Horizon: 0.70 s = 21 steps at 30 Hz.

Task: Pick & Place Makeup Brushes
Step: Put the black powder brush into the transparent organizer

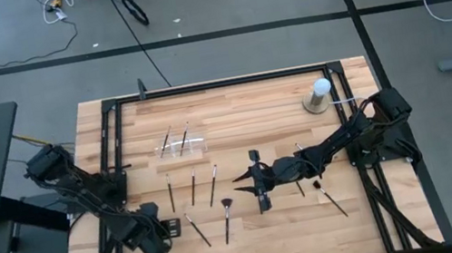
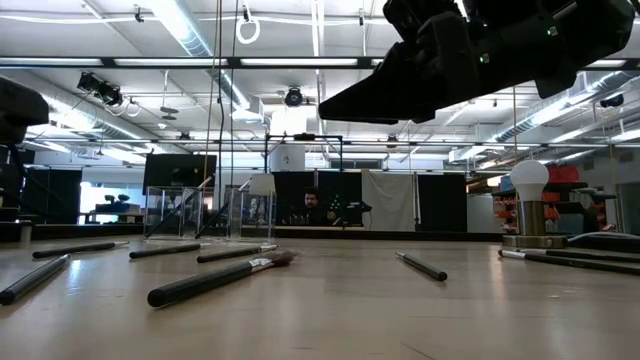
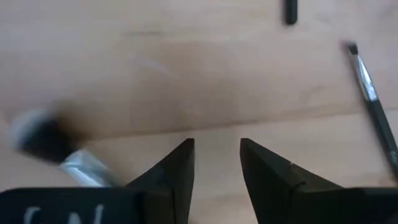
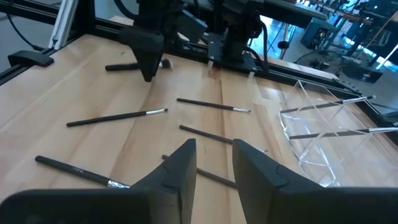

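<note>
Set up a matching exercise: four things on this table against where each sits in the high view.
1. left gripper
2. right gripper
3. clear holder
4. white ball

A. upper right corner, on a round base
B. table's middle, among loose makeup brushes
C. lower left, near the table's edge
D. upper part, left of centre, brushes inside

Pairs: 1-C, 2-B, 3-D, 4-A

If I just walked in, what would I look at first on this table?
Probably the makeup brushes, thin dark sticks scattered over the middle of the wooden table. The right tool reaches out over them at the table's centre, its fingers open and empty, while the left tool sits open near the front left corner. A clear holder with two brushes in it stands behind the scattered ones, and a white ball on a round base sits at the back right.
</note>
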Tool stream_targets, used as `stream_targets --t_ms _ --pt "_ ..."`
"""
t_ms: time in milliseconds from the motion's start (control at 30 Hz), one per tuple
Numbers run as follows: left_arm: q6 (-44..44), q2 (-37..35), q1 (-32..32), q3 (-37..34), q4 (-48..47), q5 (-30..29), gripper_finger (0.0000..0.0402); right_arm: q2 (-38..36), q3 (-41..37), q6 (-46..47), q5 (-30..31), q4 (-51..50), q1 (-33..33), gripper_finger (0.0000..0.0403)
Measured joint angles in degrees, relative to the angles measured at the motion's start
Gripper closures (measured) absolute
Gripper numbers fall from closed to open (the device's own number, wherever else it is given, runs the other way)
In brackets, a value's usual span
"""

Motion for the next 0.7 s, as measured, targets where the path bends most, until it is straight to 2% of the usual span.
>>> stream_targets --t_ms 233,500,700 --pt "1.42 -0.8 -0.05 0.86 -0.08 0.36 0.028 -0.02 0.0 0.0 -0.01 -0.07 0.0 0.0296" --pt "0.91 -1.18 -1.59 7.34 -4.11 11.53 0.028 -0.02 0.0 -0.02 0.0 -0.08 0.0 0.0296" --pt "-0.15 -1.11 -2.78 7.27 -4.84 11.89 0.0273 -0.02 -0.02 -0.04 0.0 -0.35 0.0 0.0296"
